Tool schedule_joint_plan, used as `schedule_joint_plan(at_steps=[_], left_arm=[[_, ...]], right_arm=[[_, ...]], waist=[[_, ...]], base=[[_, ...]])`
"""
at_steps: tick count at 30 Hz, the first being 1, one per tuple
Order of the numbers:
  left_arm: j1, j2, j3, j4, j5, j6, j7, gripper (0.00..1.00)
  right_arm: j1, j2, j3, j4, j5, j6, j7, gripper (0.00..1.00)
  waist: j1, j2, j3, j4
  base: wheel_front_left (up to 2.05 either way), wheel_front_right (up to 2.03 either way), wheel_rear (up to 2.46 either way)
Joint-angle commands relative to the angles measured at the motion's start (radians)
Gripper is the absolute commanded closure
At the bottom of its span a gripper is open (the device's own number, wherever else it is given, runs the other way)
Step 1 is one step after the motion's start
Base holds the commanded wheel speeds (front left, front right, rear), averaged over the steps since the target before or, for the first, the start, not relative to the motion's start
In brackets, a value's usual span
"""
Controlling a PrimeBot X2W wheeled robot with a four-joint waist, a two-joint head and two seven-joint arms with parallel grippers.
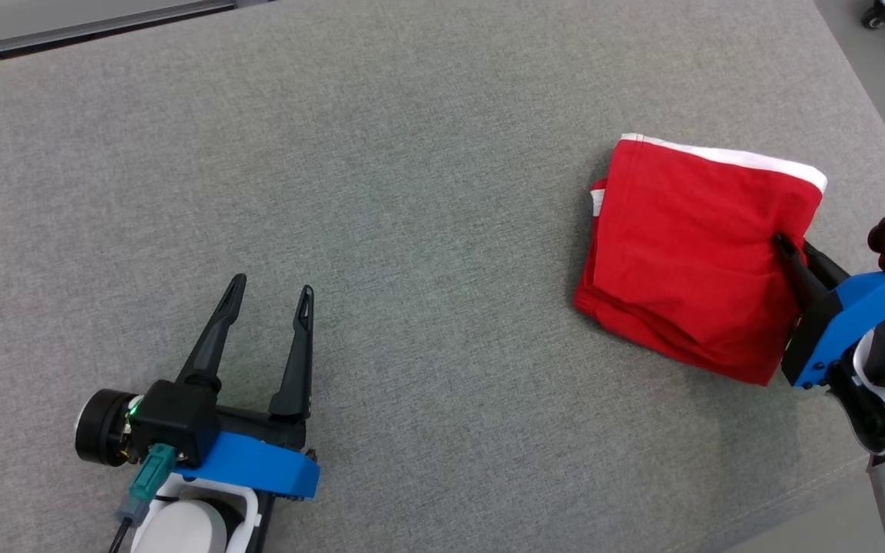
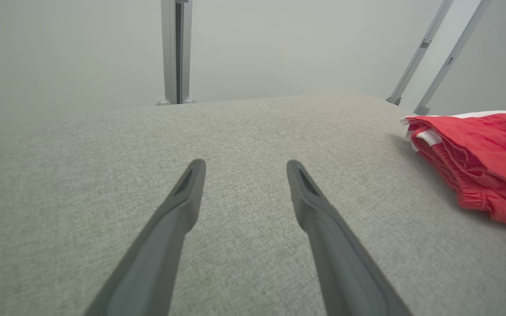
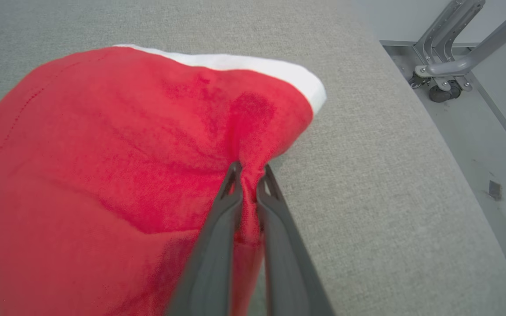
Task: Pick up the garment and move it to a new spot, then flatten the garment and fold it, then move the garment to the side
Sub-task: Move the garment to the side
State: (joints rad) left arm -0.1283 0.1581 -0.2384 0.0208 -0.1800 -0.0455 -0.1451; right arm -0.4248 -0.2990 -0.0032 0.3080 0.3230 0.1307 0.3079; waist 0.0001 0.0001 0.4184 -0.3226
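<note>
The garment is red with a white band along one edge, folded into a rough square at the right of the grey table. My right gripper is shut on a pinch of its right edge; in the right wrist view the red cloth bunches between the two dark fingers of that gripper. My left gripper rests open at the lower left, far from the garment, with nothing between its fingers. The left wrist view has that open gripper over bare table, the garment lying off to the right.
The grey cloth-covered table spreads wide to the left of the garment. Its right edge drops to the floor close beside my right gripper. Metal frame legs with a caster stand on the floor beyond that edge.
</note>
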Motion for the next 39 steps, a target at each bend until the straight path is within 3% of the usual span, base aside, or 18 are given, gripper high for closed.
schedule_joint_plan(at_steps=[1,5,15,21,22,23,24,34,39], left_arm=[[-0.015,0.014,-0.002,-0.012,0.006,-0.002,0.01,0.0],[-0.022,0.027,-0.006,-0.027,0.014,-0.001,0.029,0.0],[-0.012,0.049,-0.002,-0.079,0.024,0.019,0.053,0.0],[-0.007,0.047,-0.004,-0.087,0.017,0.026,0.047,0.0],[-0.011,0.045,-0.005,-0.087,0.014,0.027,0.045,0.0],[-0.013,0.044,-0.006,-0.085,0.013,0.028,0.043,0.0],[-0.014,0.043,-0.007,-0.081,0.012,0.029,0.041,0.0],[-0.027,0.034,-0.02,-0.042,-0.002,0.029,0.025,0.0],[-0.041,0.012,-0.031,0.016,-0.021,0.017,-0.008,0.0]], right_arm=[[-0.025,0.016,-0.008,0.019,-0.01,0.0,-0.019,1.0],[-0.09,0.008,-0.015,0.074,-0.018,0.0,-0.038,1.0],[-0.3,-0.131,-0.068,0.232,-0.122,0.0,-0.049,1.0],[-0.358,-0.167,-0.114,0.289,-0.157,0.0,-0.049,1.0],[-0.372,-0.174,-0.136,0.303,-0.184,0.0,-0.064,0.78],[-0.379,-0.175,-0.152,0.308,-0.201,0.0,-0.08,0.08],[-0.382,-0.169,-0.167,0.316,-0.214,0.0,-0.09,0.0],[-0.385,-0.097,-0.18,0.337,-0.255,0.0,-0.17,0.0],[-0.338,-0.088,-0.158,0.331,-0.23,0.0,-0.198,0.0]], waist=[[-0.0001,-0.0001,0.008,-0.009],[-0.0001,-0.0001,0.032,0.004],[-0.0001,-0.0001,0.093,0.124],[-0.0001,-0.0001,0.105,0.163],[-0.0001,-0.0001,0.106,0.168],[-0.0001,-0.0001,0.106,0.17],[-0.0001,-0.0001,0.105,0.171],[-0.0001,-0.0001,0.069,0.159],[-0.0001,-0.0001,-0.019,0.187]], base=[[0.0,0.0,0.0],[0.0,0.0,0.0],[0.0,0.0,0.0],[0.0,0.0,0.0],[0.0,0.0,0.0],[0.0,0.0,0.0],[0.0,0.0,0.0],[0.0,0.0,0.0],[0.0,0.0,0.0]])
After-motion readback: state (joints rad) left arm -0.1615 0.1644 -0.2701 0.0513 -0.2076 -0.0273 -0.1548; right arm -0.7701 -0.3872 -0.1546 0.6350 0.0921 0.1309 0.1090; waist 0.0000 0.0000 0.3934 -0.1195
